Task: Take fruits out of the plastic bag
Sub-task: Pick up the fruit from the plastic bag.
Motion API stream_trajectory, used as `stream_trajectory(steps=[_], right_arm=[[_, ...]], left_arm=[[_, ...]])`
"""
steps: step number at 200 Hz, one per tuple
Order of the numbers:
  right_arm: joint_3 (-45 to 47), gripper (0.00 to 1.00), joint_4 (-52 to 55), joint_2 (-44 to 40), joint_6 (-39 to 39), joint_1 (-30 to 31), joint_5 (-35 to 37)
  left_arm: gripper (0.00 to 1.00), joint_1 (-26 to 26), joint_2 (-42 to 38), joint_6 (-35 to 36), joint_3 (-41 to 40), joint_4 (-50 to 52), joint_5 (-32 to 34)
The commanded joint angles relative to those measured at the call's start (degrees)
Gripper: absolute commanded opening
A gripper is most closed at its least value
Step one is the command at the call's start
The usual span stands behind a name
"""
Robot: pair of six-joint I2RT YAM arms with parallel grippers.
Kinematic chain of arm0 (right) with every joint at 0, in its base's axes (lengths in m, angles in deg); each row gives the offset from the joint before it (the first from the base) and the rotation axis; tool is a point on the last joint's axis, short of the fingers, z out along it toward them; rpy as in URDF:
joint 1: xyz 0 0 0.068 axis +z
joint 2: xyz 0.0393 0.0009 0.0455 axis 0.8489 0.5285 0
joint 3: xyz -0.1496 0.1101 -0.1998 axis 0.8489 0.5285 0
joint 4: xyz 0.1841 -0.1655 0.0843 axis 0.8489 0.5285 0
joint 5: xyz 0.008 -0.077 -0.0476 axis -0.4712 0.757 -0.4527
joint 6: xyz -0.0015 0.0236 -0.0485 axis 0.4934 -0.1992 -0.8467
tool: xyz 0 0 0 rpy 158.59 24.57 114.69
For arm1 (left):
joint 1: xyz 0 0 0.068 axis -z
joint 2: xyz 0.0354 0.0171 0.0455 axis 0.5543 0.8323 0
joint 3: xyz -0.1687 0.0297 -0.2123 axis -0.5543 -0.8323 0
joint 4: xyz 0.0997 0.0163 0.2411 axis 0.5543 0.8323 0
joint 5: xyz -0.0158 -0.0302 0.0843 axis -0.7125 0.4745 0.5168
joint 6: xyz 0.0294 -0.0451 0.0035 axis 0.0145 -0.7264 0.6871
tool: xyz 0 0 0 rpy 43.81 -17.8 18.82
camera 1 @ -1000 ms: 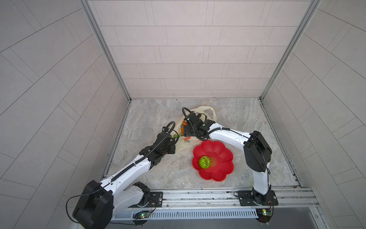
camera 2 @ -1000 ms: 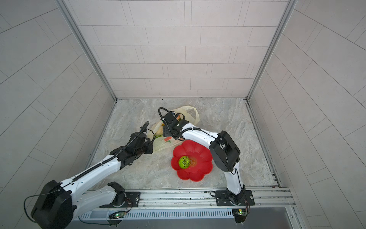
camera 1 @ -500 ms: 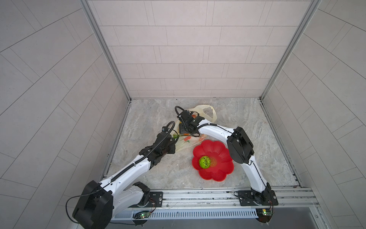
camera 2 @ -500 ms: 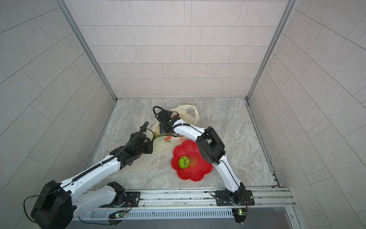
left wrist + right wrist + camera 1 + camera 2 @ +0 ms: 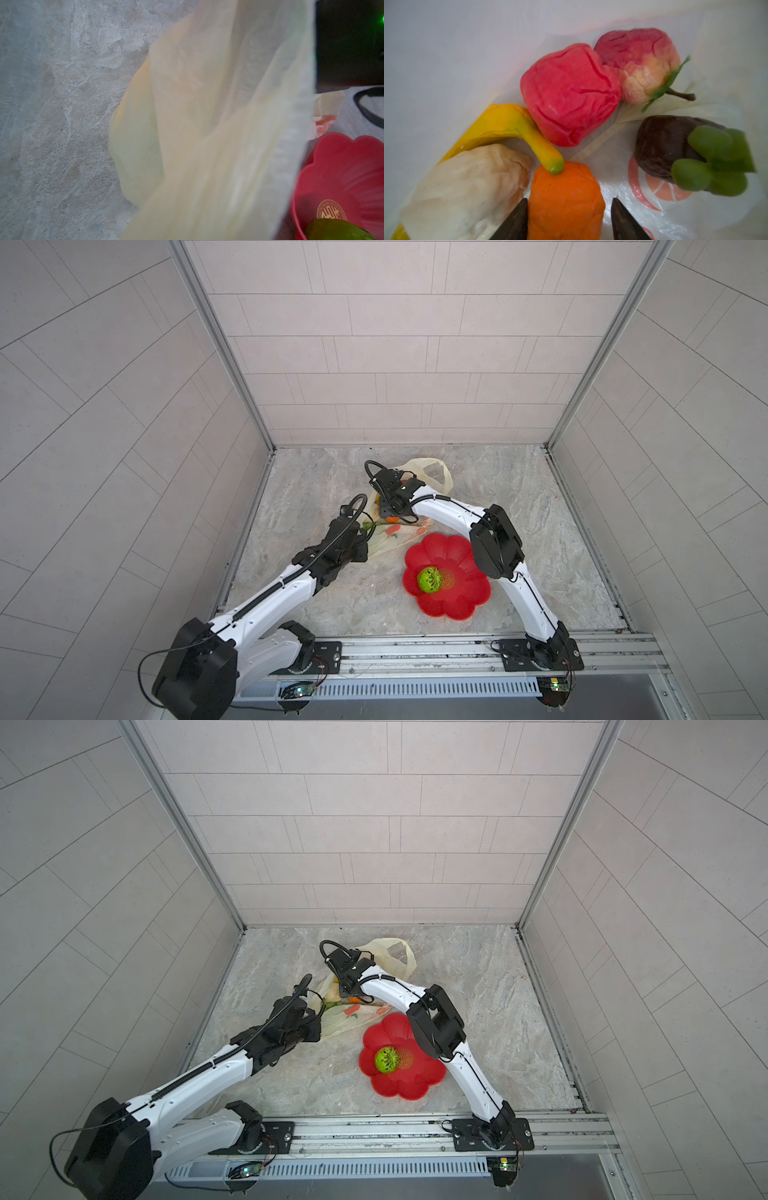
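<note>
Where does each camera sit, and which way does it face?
Top views: high over the rail, looking down at the bag, plate and green ball; left arm and right arm show.
Left wrist: on the left arm, close against the bag, table behind; no fingers show.
Right wrist: on the right arm, inside the bag facing the fruits; fingertips flank the orange.
Shared: plate and green ball, in left wrist and top views.

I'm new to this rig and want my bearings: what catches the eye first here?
The red flower-shaped plate near the table's front, holding one green kiwi-like ball, stands out in both top views. Farther back, the right gripper reaches into the pale-yellow plastic bag, its jaws open around an orange among red, yellow, cream and dark fruits.
</note>
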Motion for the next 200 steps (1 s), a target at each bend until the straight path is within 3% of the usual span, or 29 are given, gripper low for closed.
stream_trajectory(steps=[1, 54, 84, 136, 200], right_arm=[[-0.83, 0.61, 2.32, 1.46, 0.25, -0.54, 0.68], [-1.18, 0.62, 2.0, 2.04, 0.46, -1.54, -2.38], [-1.27, 0.54, 2.13, 1.98, 0.47, -1.65, -2.45], [0.11, 0.5, 1.44, -1.14, 0.27, -1.65, -2.25], [10.11, 0.49, -3.4, -13.85, -2.15, -1.56, -5.78]], left_arm=[[0.0, -0.08, -0.12, -0.3, -0.19, -0.14, 0.69], [0.0, -0.01, -0.31, -0.12, -0.14, 0.0, 0.78], [0.0, 0.07, -0.44, -0.03, -0.15, 0.1, 0.94], [0.0, 0.07, -0.5, 0.13, -0.1, 0.36, 1.21], [0.0, -0.01, -0.04, 0.23, 0.12, 0.47, 1.39]])
